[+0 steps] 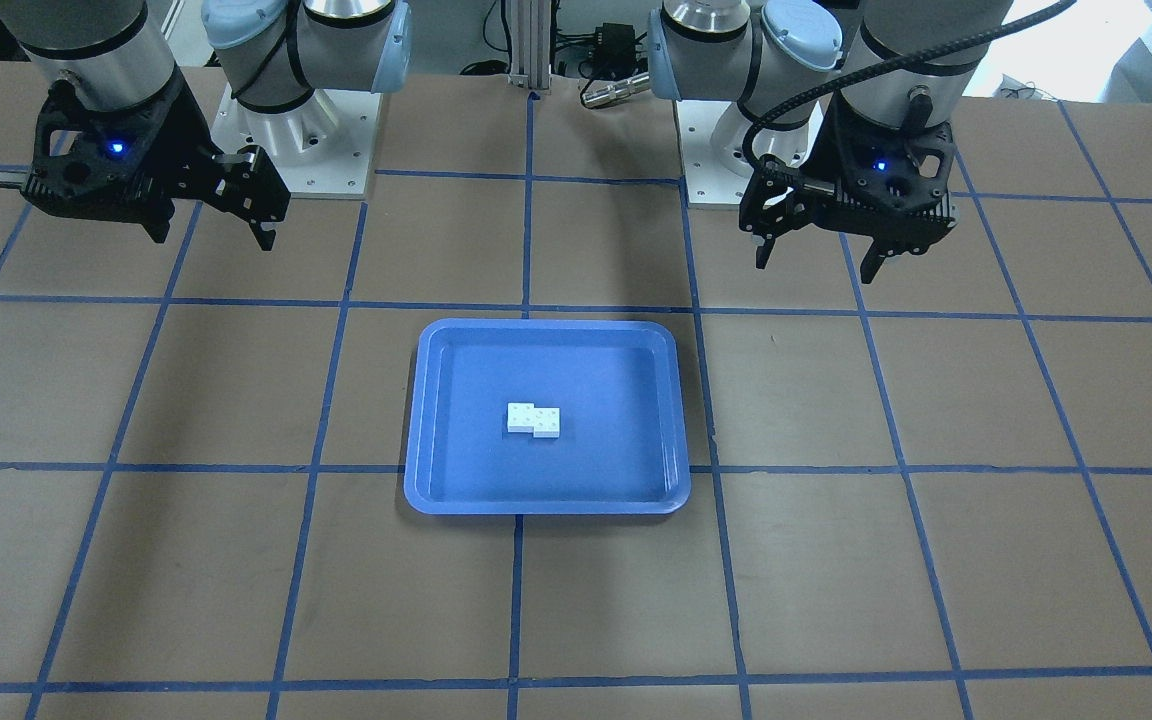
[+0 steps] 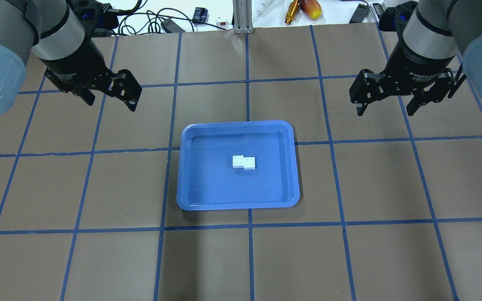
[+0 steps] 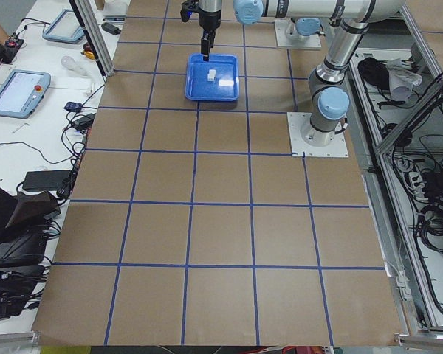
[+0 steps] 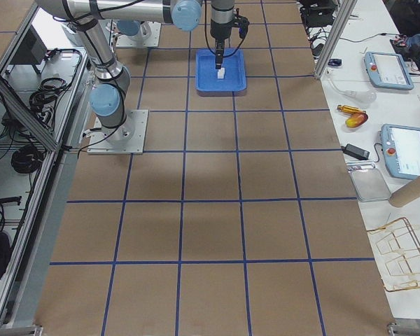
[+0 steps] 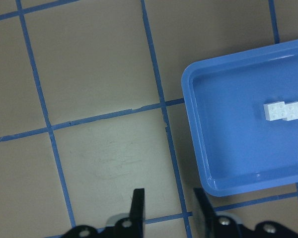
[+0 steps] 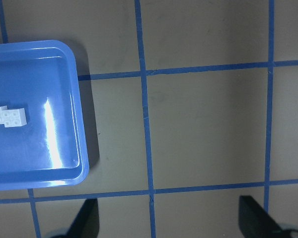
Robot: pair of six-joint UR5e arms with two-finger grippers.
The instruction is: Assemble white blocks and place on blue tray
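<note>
Two white blocks (image 2: 244,162) sit joined side by side, offset by a step, near the middle of the blue tray (image 2: 237,206). They also show in the front view (image 1: 534,420) and in both wrist views (image 5: 283,111) (image 6: 7,116). My left gripper (image 2: 110,102) hangs open and empty above the table, behind and to the left of the tray (image 5: 188,124). My right gripper (image 2: 385,110) hangs open and empty behind and to the right of the tray (image 6: 82,124). Neither gripper touches the blocks or the tray (image 1: 546,505).
The brown table has a grid of blue tape lines. The two arm bases (image 1: 296,140) (image 1: 736,150) stand at the robot's side. An aluminium post (image 2: 243,16), cables, a brass tool (image 2: 291,10) and a yellow-red fruit (image 2: 312,8) lie along the far edge.
</note>
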